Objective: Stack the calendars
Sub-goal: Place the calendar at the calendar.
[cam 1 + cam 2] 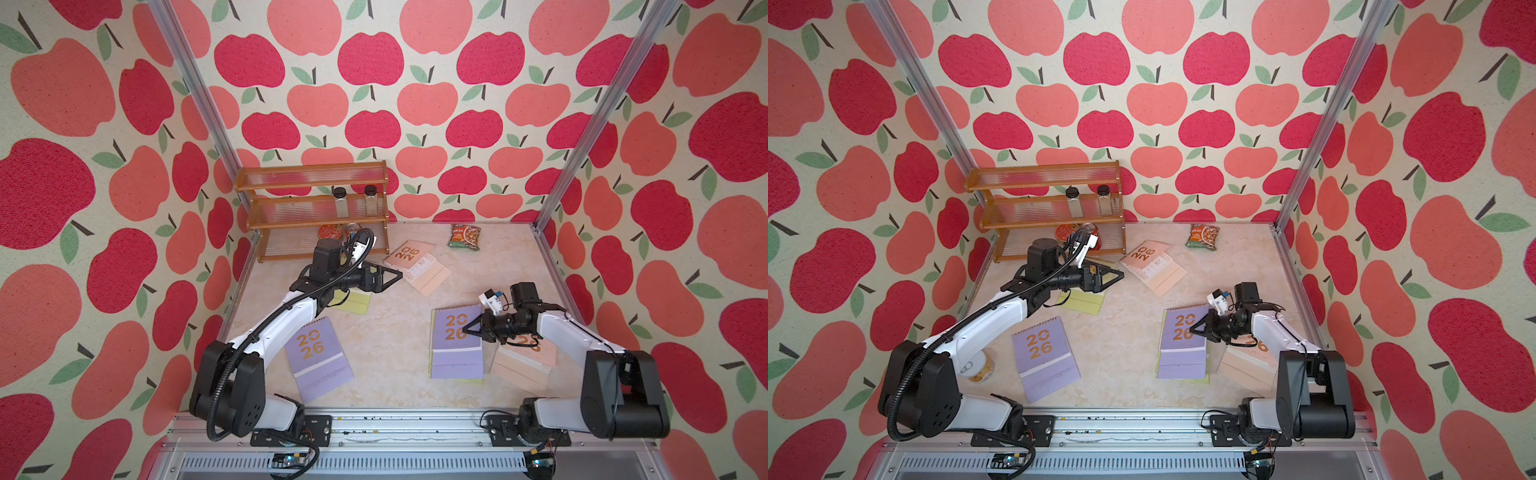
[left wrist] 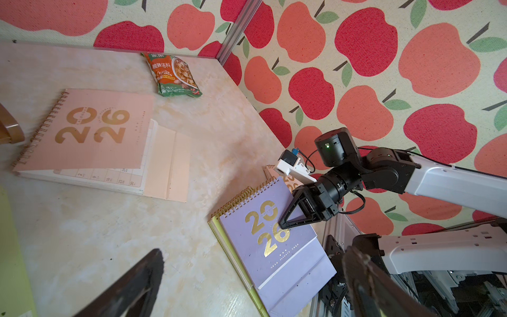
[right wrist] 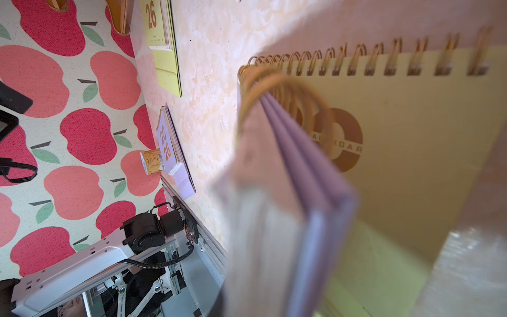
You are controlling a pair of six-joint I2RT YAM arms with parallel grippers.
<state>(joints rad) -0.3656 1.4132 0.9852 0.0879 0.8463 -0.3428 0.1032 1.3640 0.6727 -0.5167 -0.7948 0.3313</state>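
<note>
A pale table (image 1: 390,328) is walled in on three sides. A wooden rack (image 1: 311,171) is set in its far left corner.

Much is hidden. The left yellow-green calendar (image 1: 355,302) is mostly covered by the left arm (image 1: 286,320). The second yellow-green calendar (image 3: 411,123) is buried under the right lilac calendar (image 1: 455,359), so only a thin strip is seen from above. The near peach calendar (image 1: 523,365) is partly blocked by the right arm (image 1: 569,332).

The right gripper (image 1: 467,328) is pressed together on the side edge of the right lilac calendar. The left gripper (image 1: 395,276) is held above the table, its fingers (image 2: 129,285) spread wide.

The far peach calendar (image 1: 409,255) and the left lilac calendar (image 1: 318,357) are laid flat in the open. A green packet (image 1: 464,237) is left by the back wall. Two tins (image 1: 330,231) on the rack are half hidden by the left wrist. A small cup (image 1: 980,368) is tucked behind the left arm.

Bare table is left in the middle. The right pile is close to the front rail.
</note>
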